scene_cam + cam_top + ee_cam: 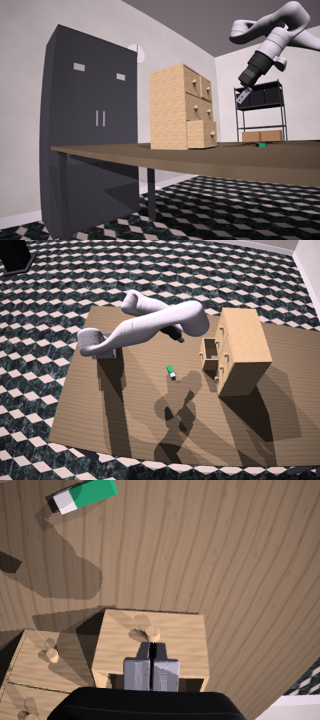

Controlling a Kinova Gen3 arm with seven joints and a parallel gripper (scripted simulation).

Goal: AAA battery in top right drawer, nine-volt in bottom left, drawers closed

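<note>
One small chest (248,335) (168,111) (37,670) stands on the surface (77,407) (232,167) (225,555), to the right in the top view. It has six drawers in three rows of two, each with one rounded knob. Five are in; one, the open drawer (203,358) (195,134) (175,657) at bottom left as you face the fronts, juts out.

One hand (181,340) (244,95) (152,658) hangs above the surface, its two fingers pressed together with nothing between them. In the wrist view it covers part of the open drawer's mouth. I cannot tell where either battery is; the drawer's inside is dark or partly hidden.

One green-and-white block (169,369) (261,144) (92,493) lies flat on the surface, left of the chest in the top view, apart from it. The arm (155,322) (273,43) reaches over from the left, its base at the far left.

Beyond the surface are one tall cabinet (77,103) with two doors, two handles and two pale labels, and one rack (258,106) with dark bins above and brown boxes below.

The chest is pale, grained and box-shaped; the surface is browner, with wavy grain. The cabinet is smooth dark grey, the arm glossy and pale, the finger plates grey. The floor (64,291) (232,201) (305,685) is patterned in dark green marbling and cream diamonds.
</note>
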